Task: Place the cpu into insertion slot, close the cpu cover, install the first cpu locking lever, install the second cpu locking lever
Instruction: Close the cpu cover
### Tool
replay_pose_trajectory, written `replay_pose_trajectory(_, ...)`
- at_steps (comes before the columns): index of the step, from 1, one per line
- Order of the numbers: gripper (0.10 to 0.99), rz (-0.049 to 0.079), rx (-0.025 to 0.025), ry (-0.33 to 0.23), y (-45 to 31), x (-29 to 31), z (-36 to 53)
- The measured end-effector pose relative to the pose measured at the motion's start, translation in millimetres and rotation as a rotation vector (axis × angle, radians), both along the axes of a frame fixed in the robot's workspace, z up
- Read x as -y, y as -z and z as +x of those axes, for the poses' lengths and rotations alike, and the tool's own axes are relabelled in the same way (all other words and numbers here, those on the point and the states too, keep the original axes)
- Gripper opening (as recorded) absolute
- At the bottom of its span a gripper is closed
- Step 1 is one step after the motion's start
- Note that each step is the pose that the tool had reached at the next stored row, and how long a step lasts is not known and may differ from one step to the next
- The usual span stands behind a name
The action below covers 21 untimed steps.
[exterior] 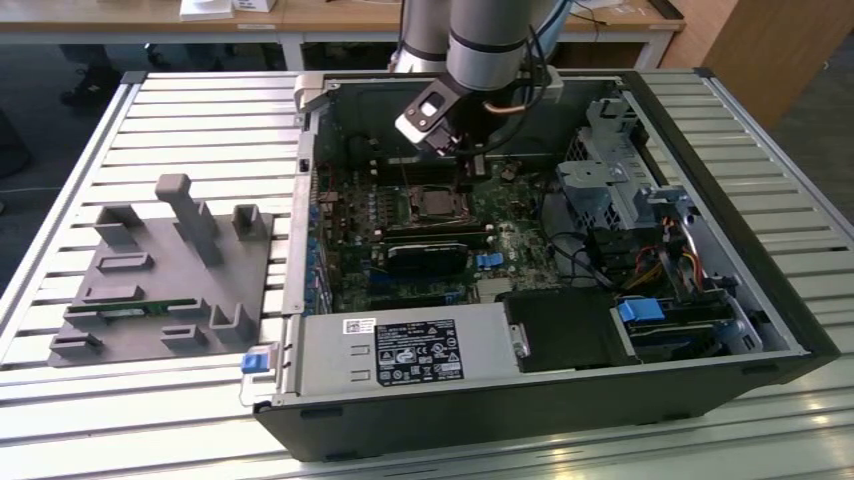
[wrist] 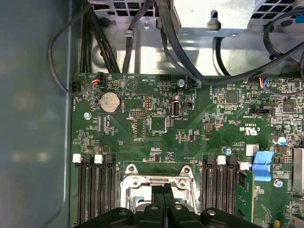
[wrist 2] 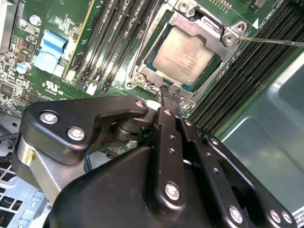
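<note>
In the second wrist view the cpu point(wrist 2: 187, 53), a silver-grey square chip, lies flat in the insertion slot point(exterior: 434, 204) on the green board. The shiny cpu cover point(wrist 2: 202, 23) lies down over the chip's edges. A thin metal locking lever point(wrist 2: 273, 42) sticks out sideways from one corner of the socket. My gripper point(wrist 2: 169, 93) is shut, its two black fingers pressed together, the tips at the socket's edge just beside the cover. In the first wrist view the fingertips point(wrist: 159, 192) sit over the silver socket frame point(wrist: 137, 182). In the exterior view the gripper point(exterior: 470, 165) hangs just behind the socket.
Long black memory slots point(wrist 2: 121, 38) flank the socket on both sides. A black heatsink block point(exterior: 430, 255) sits in front of the socket. Cables and drive cages point(exterior: 627, 190) fill the case on the exterior view's right. A grey fixture tray point(exterior: 167, 280) lies outside the case on the exterior view's left.
</note>
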<state>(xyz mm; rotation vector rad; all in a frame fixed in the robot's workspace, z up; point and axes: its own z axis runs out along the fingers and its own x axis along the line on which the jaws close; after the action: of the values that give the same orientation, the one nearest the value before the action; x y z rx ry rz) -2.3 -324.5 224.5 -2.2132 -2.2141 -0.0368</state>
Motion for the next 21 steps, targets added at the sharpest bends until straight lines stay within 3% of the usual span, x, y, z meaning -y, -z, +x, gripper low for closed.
replay_pose_trajectory(13,0.118,0.0,0.0,0.0,7.7,0.3,-13.0)
replay_pose_trajectory(21,0.118,0.001,0.0,0.0,8.2,0.3,-19.5)
